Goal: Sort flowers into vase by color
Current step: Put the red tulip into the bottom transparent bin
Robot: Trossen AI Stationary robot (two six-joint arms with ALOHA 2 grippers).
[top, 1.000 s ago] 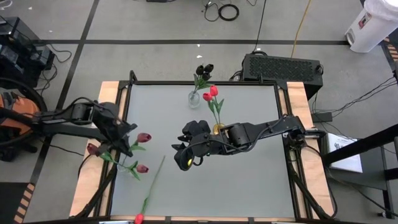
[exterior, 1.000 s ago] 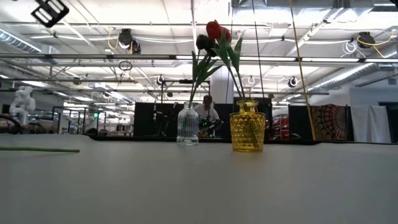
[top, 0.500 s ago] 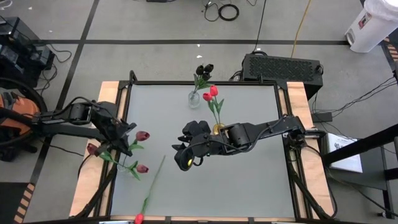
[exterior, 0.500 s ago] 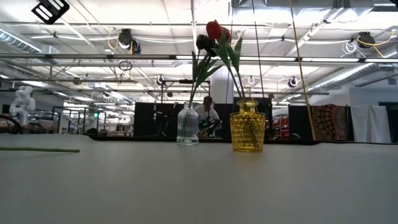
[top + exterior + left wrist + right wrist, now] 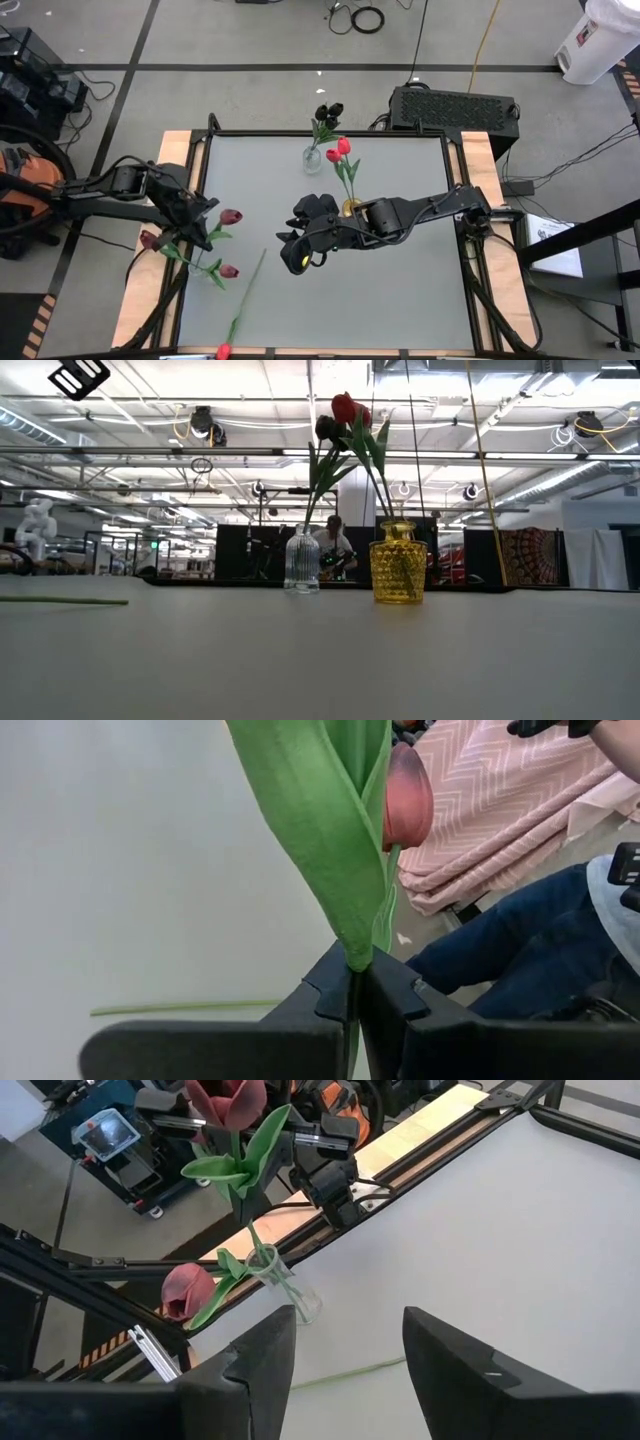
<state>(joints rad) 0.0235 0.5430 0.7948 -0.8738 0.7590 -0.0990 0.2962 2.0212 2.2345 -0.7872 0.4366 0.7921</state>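
My left gripper [image 5: 205,224] hovers by the table's left edge, shut on a maroon tulip [image 5: 231,217] above a clear glass vase [image 5: 213,272]. That vase holds two maroon tulips [image 5: 150,238]. In the right wrist view the held tulip [image 5: 232,1102] stands upright over this vase [image 5: 285,1292]. My right gripper [image 5: 284,250] waits open at mid-table, touching nothing. A red tulip [image 5: 240,300] lies flat near the near edge. At the far side, a clear vase [image 5: 313,158] holds black tulips [image 5: 328,110]. A yellow vase [image 5: 398,565] holds red tulips [image 5: 338,151]. My left gripper pinches the maroon tulip's thin stem [image 5: 352,988] between its two fingers, just below the base of the big green leaf [image 5: 320,830]. The tulip is upright, head [image 5: 407,802] beyond the fingertips. Its lower stem runs down toward the glass vase's mouth; whether it is inside, I cannot tell.
Wooden rails [image 5: 148,285] and a dark frame border the grey table [image 5: 400,290]. The right arm [image 5: 420,210] stretches across the table's middle beside the yellow vase. A person's legs [image 5: 520,950] show beyond the near edge. Bare table lies at the near right.
My left gripper has kept still with the maroon tulip. The vases and the lying red tulip stay where they were.
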